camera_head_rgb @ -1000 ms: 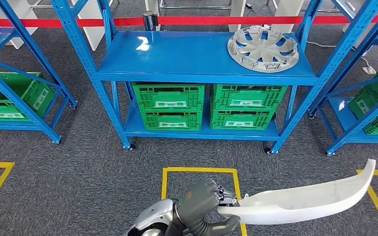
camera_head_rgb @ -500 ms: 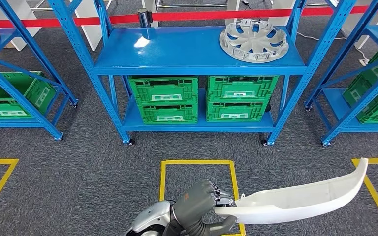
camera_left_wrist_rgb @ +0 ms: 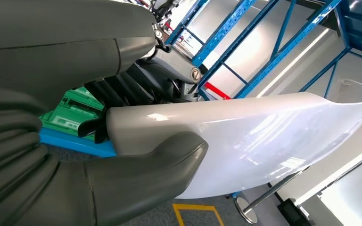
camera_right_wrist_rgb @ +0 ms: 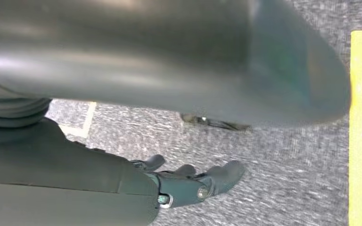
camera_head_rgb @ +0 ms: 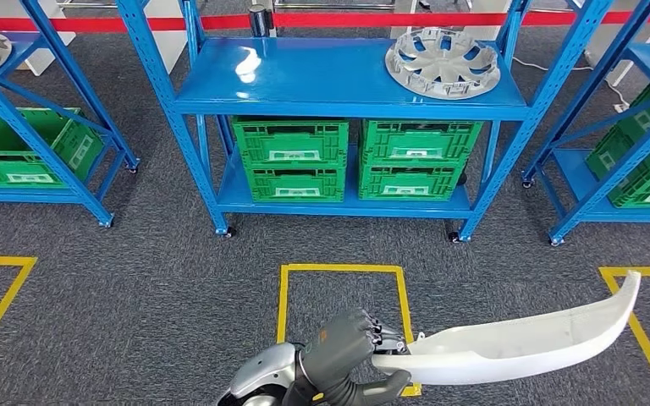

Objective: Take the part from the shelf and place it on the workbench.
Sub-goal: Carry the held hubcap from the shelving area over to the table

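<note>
Grey carpet floor [camera_head_rgb: 161, 288] in front of blue shelf [camera_head_rgb: 347, 80], left hand [camera_head_rgb: 351, 347] clamping one end of long white part [camera_head_rgb: 516, 342] jutting rightward, right hand [camera_right_wrist_rgb: 193, 186] hanging loosely spread with nothing in it, free end risking clipping shelf uprights or sagging out of grip.

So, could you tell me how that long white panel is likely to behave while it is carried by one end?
The white panel keeps its curve unsupported beyond the left hand, so it is probably stiff and fairly light. Its glossy surface suggests that it could slip in the grasp. Held at one end only, it may swing or twist easily.
</note>
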Tool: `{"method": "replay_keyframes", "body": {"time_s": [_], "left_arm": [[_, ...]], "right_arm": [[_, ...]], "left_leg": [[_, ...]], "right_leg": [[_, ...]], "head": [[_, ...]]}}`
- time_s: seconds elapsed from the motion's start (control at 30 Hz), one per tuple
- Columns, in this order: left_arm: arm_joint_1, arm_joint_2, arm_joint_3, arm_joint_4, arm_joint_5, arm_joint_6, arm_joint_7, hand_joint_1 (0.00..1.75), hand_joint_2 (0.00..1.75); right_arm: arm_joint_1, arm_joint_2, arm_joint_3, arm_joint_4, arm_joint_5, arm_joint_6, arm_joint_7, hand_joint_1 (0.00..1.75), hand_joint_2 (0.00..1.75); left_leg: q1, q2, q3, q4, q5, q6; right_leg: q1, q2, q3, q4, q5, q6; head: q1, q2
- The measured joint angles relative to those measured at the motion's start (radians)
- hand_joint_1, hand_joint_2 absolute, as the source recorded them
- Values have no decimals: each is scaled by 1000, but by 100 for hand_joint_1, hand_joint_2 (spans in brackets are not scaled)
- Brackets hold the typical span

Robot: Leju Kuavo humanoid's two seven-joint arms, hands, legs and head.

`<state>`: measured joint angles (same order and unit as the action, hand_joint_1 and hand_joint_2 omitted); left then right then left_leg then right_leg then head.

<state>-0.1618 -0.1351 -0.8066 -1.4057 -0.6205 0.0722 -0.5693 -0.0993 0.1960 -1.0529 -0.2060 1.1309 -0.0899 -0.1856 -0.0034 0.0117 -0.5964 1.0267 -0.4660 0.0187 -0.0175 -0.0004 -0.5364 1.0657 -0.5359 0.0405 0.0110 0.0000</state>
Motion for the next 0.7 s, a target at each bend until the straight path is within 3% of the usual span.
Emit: {"method": "replay_keyframes", "body": {"time_s": [0.03, 0.1, 0.13, 0.17, 0.27, 0.3, 0.33, 0.4, 0.5, 0.57, 0.63, 0.7], "left_arm": [[-1, -1, 0, 0, 0, -1, 0, 175, 175], [-4, -2, -1, 0, 1, -3, 0, 175, 175], [-5, -3, -1, 0, 1, -5, 1, 175, 175], [-6, -3, -1, 0, 1, -8, 4, 175, 175], [-11, -6, -1, 3, 1, -11, 20, 175, 175], [-12, -7, 0, 5, 0, -11, 26, 175, 175], [-12, -8, 0, 7, -2, -11, 29, 175, 175], [-13, -9, 0, 9, -6, -11, 32, 175, 175], [-13, -9, 0, 11, -11, -10, 33, 175, 175], [-14, -10, 0, 11, -13, -10, 34, 175, 175], [-14, -11, 0, 10, -17, -9, 34, 175, 175], [-17, -14, 0, 10, -19, -8, 34, 175, 175]], "right_arm": [[-1, 0, 0, 0, -1, 0, -1, 0, 0], [0, 0, 0, 0, -3, 0, -2, 0, 0], [1, 0, 0, 0, -3, 0, -2, 0, 0], [2, 1, 0, 0, -1, 0, -3, 0, 0], [1, 1, 3, 0, 18, 0, -5, 0, 0], [1, 1, 4, 0, 25, 0, -6, 0, 0], [-1, 1, 6, 0, 30, 0, -8, 0, 0], [-4, 1, 8, 0, 36, 0, -12, 0, 0], [-9, 1, 11, 0, 41, 0, -14, 0, 0], [-12, 1, 13, 0, 40, 0, -14, 0, 0], [-14, 2, 16, 0, 35, 0, -13, 0, 0], [-17, 2, 16, 0, 27, 0, -11, 0, 0]], "left_leg": [[-2, 0, -5, 5, 2, -5], [-3, -1, -8, 5, 9, -17], [-4, -1, -9, 2, 9, -17], [-4, -1, -10, -2, 8, -10], [-6, -1, -12, -8, 18, 27], [-6, -1, -12, -9, 24, 33], [-6, -1, -13, -10, 27, 33], [-4, -2, -13, -13, 36, 24], [-1, -3, -13, -17, 43, -2], [-2, -4, -15, -16, 42, -11], [0, -3, -7, -35, 49, -5], [7, 4, 13, -77, 67, 3]], "right_leg": [[1, 2, 16, -30, -4, -8], [3, 4, 12, -39, -5, -24], [2, 4, 10, -43, -4, -28], [2, 4, 9, -45, 0, -31], [3, 4, 6, -48, 9, -39], [5, 3, 5, -48, 10, -42], [6, 3, 4, -48, 12, -44], [8, 3, 2, -47, 14, -47], [10, 3, -1, -46, 15, -49], [7, 3, -2, -49, 18, -45], [4, 3, 2, -58, 23, -35], [6, 3, -4, -42, 7, -27]], "head": [[1, 0], [0, 0], [0, 0], [-2, 0], [-6, 0], [-6, 0], [-6, 0], [-6, 0], [-6, 0], [-6, 0], [-9, 0], [-10, 0]]}}
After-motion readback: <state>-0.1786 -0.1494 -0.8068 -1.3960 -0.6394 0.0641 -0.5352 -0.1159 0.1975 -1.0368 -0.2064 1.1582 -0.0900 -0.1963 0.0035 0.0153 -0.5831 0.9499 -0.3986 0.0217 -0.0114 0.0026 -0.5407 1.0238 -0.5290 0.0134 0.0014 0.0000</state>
